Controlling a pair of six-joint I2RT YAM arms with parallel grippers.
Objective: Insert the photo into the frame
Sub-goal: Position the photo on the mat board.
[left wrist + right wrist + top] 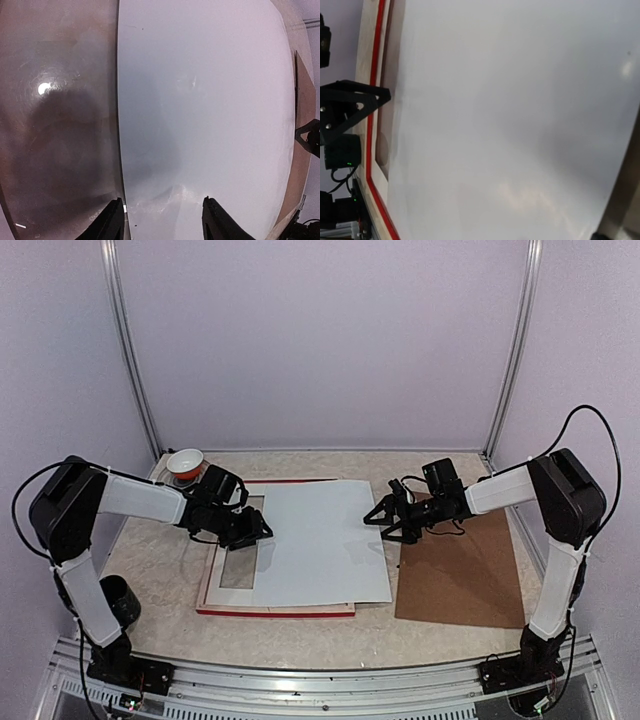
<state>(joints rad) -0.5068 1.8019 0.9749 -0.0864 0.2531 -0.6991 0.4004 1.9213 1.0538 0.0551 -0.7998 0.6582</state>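
The frame lies flat on the bench, left of centre, with its pale wood back up and a thin red edge showing along its near and far sides. The photo lies on top of it with its plain white back up. It is shifted to the right, so the left strip of the frame's opening is uncovered and the photo's right edge reaches past the frame's right end. The photo is on the frame, not seated in the opening.

The left claw sits low at the photo's left edge. In the left wrist view its fingers are about half open. One is over the uncovered, shiny opening and the other is over the white sheet, with the photo's edge running between them. It grips nothing.

The right claw is at the photo's right edge, at the far left corner of the brown backing board. Its wrist view is filled by the white sheet and barely shows its own fingers, so whether it is wide or closed cannot be told.

A white bowl stands at the far left, just beyond the frame.
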